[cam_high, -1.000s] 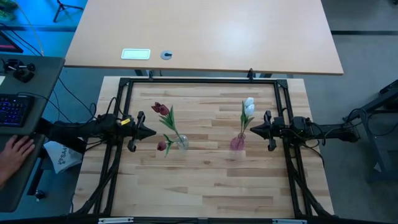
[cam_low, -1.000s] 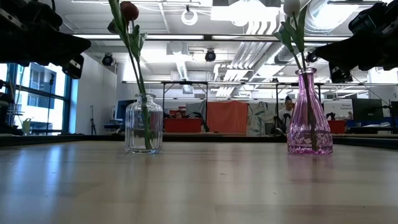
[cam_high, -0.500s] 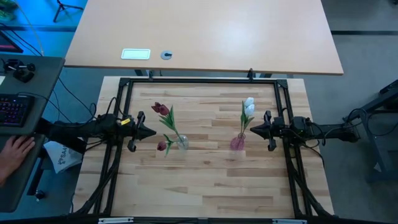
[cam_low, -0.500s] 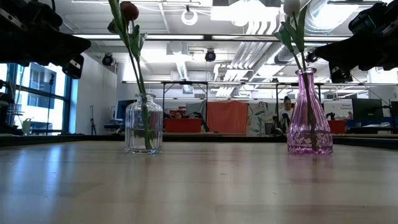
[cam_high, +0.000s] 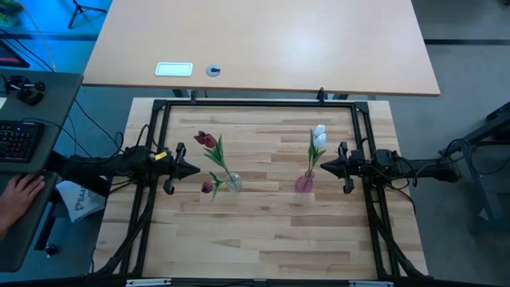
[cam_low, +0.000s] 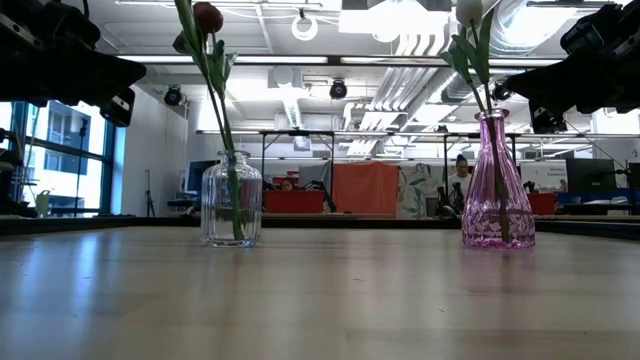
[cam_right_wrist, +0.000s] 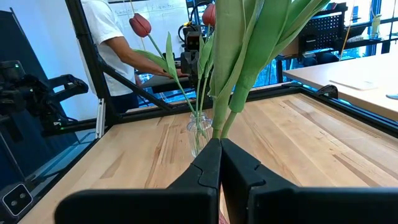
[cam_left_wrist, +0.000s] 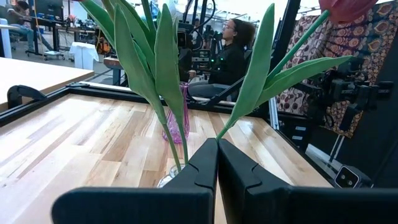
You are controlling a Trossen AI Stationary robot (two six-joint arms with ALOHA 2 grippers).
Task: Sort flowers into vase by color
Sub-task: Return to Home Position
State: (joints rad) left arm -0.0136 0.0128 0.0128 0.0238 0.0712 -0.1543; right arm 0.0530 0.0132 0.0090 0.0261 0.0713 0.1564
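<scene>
A clear glass vase [cam_high: 233,183] [cam_low: 231,200] stands on the table and holds dark red tulips [cam_high: 206,140] by their stems; one red head [cam_high: 207,187] droops low beside it. To its right, a pink glass vase [cam_high: 304,183] [cam_low: 497,185] holds the white tulips [cam_high: 319,135]. My left gripper [cam_high: 197,170] [cam_left_wrist: 217,146] is shut and hovers just left of the clear vase. My right gripper [cam_high: 322,167] [cam_right_wrist: 220,144] is shut and hovers just right of the pink vase. Neither gripper touches anything.
A black frame [cam_high: 255,104] runs around the wooden table top. A second, larger table [cam_high: 263,48] lies beyond the far edge. A person's hand [cam_high: 20,195] rests by a keyboard off the table's left side. Bare wood lies in front of both vases.
</scene>
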